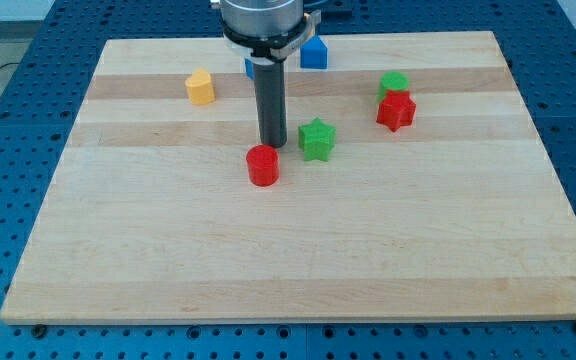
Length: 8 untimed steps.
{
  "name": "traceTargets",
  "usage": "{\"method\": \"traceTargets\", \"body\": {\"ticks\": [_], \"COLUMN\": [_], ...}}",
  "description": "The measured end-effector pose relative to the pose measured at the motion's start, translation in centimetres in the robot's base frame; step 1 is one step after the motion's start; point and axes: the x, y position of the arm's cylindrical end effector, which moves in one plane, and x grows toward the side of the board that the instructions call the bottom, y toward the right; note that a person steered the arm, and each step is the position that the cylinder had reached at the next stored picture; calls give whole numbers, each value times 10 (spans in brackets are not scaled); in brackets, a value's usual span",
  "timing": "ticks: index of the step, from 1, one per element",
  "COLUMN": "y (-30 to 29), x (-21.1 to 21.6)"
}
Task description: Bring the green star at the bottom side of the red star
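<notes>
The green star (316, 139) lies near the board's middle. The red star (396, 111) lies up and to the view's right of it, touching a green cylinder (394, 85) just above it. My tip (272, 145) stands just to the left of the green star, with a small gap between them, and just above a red cylinder (263, 165).
A yellow block (200, 87) lies at the upper left. A blue block (314, 52) lies at the top, with another blue block (249, 68) partly hidden behind the rod. The wooden board (298, 250) rests on a blue perforated table.
</notes>
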Motion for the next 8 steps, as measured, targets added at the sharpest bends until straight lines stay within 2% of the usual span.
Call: {"method": "traceTargets", "body": {"ticks": [3,5,7,8], "y": [68,68,134,119], "x": [2,-3,-3,-3]}}
